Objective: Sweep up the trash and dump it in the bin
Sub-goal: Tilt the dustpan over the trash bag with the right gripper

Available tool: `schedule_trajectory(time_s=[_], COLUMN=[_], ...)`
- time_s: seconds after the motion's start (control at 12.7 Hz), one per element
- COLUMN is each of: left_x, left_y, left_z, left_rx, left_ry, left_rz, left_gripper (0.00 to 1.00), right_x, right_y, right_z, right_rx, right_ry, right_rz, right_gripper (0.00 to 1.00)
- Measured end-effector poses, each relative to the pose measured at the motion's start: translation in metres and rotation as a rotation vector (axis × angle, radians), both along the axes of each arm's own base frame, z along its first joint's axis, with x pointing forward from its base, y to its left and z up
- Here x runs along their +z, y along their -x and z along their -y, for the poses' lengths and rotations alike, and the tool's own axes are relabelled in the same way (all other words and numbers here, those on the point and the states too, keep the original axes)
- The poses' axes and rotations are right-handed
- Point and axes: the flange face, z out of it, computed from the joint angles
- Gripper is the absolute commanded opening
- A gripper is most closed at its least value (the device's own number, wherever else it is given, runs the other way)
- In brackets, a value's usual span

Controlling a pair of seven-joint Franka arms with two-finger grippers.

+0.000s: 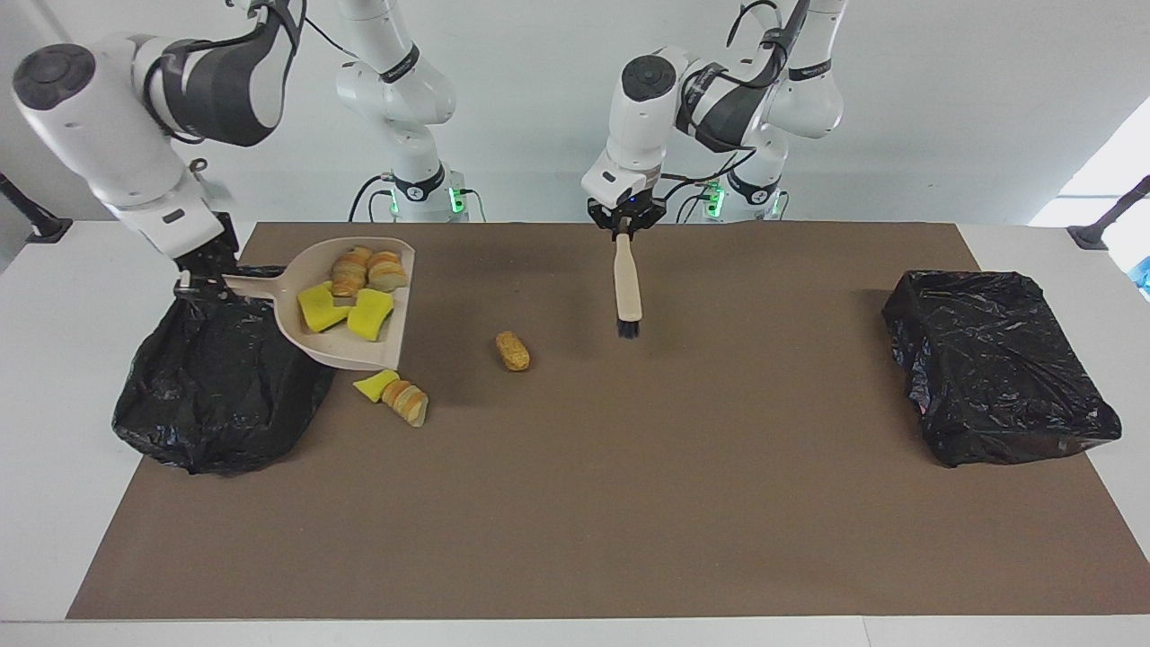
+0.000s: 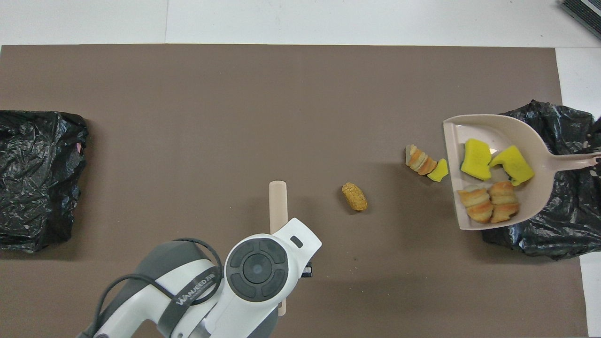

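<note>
A white table [image 1: 54, 377] stands against a plain pale wall, and a large brown mat [image 1: 629, 503] covers most of its top. At each end of the mat sits a bin lined with crinkled black plastic: one bin [image 1: 216, 386] at the right arm's end, the other bin [image 1: 997, 364] at the left arm's end. The right gripper [image 1: 193, 283] is closed on the handle of a beige plastic dustpan [image 1: 355, 346] and holds it raised, its handle end over the right-end bin and its open mouth over the mat beside that bin. In the pan lie part of the trash: two yellow sponge chunks [image 1: 346, 313] and two tan-orange croissant-like pieces [image 1: 367, 268]. More trash lies on the mat beside the bin, under the pan's lip: a small yellow sponge wedge [image 1: 375, 385] touching a striped croissant-like piece [image 1: 408, 402]. A tan bread-roll-like piece [image 1: 513, 350] lies alone on the mat toward the middle. The left gripper [image 1: 625, 220] is clamped shut on the handle of a beige hand brush with black bristles [image 1: 627, 292], which hangs bristles down over the mat's middle, on the side of the roll nearer the left arm's end. On the wall by the right arm's end a white socket box [image 1: 193, 175] shows partly.
</note>
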Motion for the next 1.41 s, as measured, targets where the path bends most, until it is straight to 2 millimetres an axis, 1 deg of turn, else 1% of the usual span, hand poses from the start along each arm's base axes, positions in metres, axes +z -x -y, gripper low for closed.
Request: schedule_trajectory(time_s=[0.08, 0.16, 0.24, 0.31, 0.47, 0.55, 0.71, 0.94, 1.02, 1.1, 1.18, 1.26, 1.33, 1.41], left_x=[-0.013, -0.025, -0.035, -0.041, -0.051, -0.054, -0.061, -0.091, -0.094, -0.094, -0.094, -0.094, -0.094, -0.094], left_y=[0.007, 0.016, 0.022, 0.025, 0.033, 0.036, 0.041, 0.053, 0.054, 0.054, 0.053, 0.052, 0.051, 0.050], left_z=[0.010, 0.020, 0.028, 0.034, 0.043, 0.047, 0.052, 0.065, 0.067, 0.067, 0.067, 0.066, 0.066, 0.065], left_rx=[-0.005, -0.015, -0.017, -0.012, -0.005, 0.011, 0.046, 0.053, 0.053, 0.055, 0.057, 0.058, 0.060, 0.063], left_ry=[0.012, 0.014, 0.019, 0.031, 0.037, 0.036, 0.022, -0.005, -0.005, -0.003, -0.003, -0.003, -0.003, -0.003], left_rz=[-0.007, -0.020, -0.030, -0.039, -0.056, -0.057, -0.063, -0.075, -0.074, -0.073, -0.072, -0.072, -0.072, -0.071], left_gripper=[0.00, 0.00, 0.00, 0.00, 0.00, 0.00, 0.00, 0.00, 0.00, 0.00, 0.34, 0.95, 1.00, 1.00], right_x=[0.000, 0.001, 0.002, 0.006, 0.014, 0.018, 0.023, 0.017, 0.017, 0.018, 0.019, 0.020, 0.022, 0.022], right_y=[0.008, 0.016, 0.021, 0.023, 0.029, 0.032, 0.031, 0.028, 0.028, 0.027, 0.024, 0.021, 0.018, 0.015], right_z=[0.027, 0.048, 0.065, 0.079, 0.099, 0.106, 0.113, 0.113, 0.111, 0.108, 0.102, 0.095, 0.088, 0.081], right_rx=[0.009, 0.011, 0.006, 0.000, -0.011, -0.010, 0.018, 0.064, 0.066, 0.063, 0.062, 0.063, 0.068, 0.076], right_ry=[0.022, 0.051, 0.083, 0.124, 0.193, 0.234, 0.325, 0.406, 0.436, 0.478, 0.522, 0.566, 0.607, 0.639], right_rz=[-0.012, -0.025, -0.028, -0.013, 0.004, -0.001, 0.005, 0.022, 0.015, 0.010, 0.007, 0.010, 0.017, 0.022], right_gripper=[0.00, 0.00, 0.00, 0.00, 0.00, 0.00, 0.00, 0.00, 0.00, 0.00, 0.00, 0.00, 0.00, 0.00])
